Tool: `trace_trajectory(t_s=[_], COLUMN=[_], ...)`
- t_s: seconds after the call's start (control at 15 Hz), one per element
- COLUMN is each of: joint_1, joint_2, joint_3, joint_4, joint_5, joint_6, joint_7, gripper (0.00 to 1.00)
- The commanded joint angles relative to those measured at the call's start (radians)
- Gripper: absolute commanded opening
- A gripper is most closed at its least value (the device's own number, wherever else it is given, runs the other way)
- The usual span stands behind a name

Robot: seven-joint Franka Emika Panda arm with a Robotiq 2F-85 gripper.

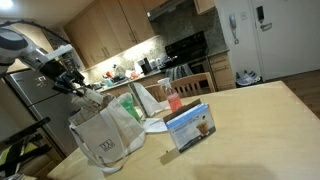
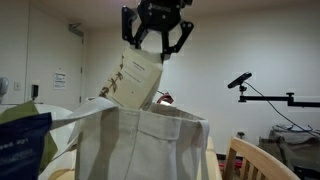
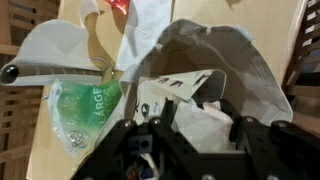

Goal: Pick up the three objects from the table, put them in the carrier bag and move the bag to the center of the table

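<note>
A kitchen scene with 1 robot arm working at a large light-wood table (image 1: 262,130). The gripper (image 2: 153,48) hangs in the air above a whitish carrier bag (image 2: 140,145), its 2 dark fingers clamped on a pale boxy item (image 2: 136,80), a flat cream packet with small dark print. The packet is tilted, its lower end already inside the bag's open mouth, below the rim. In the wrist view the bag gapes open below the fingers, its crinkled white walls spread wide.

In an exterior view the bag (image 1: 100,138) stands upright near the table's edge, a dark logo on its side. The light-blue carton (image 1: 190,126), picturing a drink, stands upright on the table, well apart from the bag. A pink-red bottle (image 1: 172,98) stands behind the carton. A green plastic bag (image 3: 85,105) lies just beside the carrier bag. A wooden chair (image 2: 250,160) shows at the table's side.
</note>
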Motion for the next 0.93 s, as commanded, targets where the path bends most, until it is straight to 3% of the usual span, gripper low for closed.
trace_trajectory(t_s=[0.0,0.33,0.4,0.53,0.67,0.87], joint_1=[-0.024,-0.069,-0.077,-0.09,-0.1,-0.108], joint_2=[0.052,0.175,0.201,0.233,0.252,0.265], joint_3=[-0.025,-0.056,-0.06,-0.062,-0.062,-0.061], joint_4=[-0.015,0.009,0.02,0.03,0.04,0.056], joint_5=[0.067,0.121,0.118,0.118,0.113,0.112], joint_6=[0.006,-0.009,-0.021,-0.028,-0.033,-0.04], joint_7=[-0.076,-0.168,-0.179,-0.193,-0.197,-0.193], gripper=[0.24,0.24,0.74,0.82,0.98,1.0])
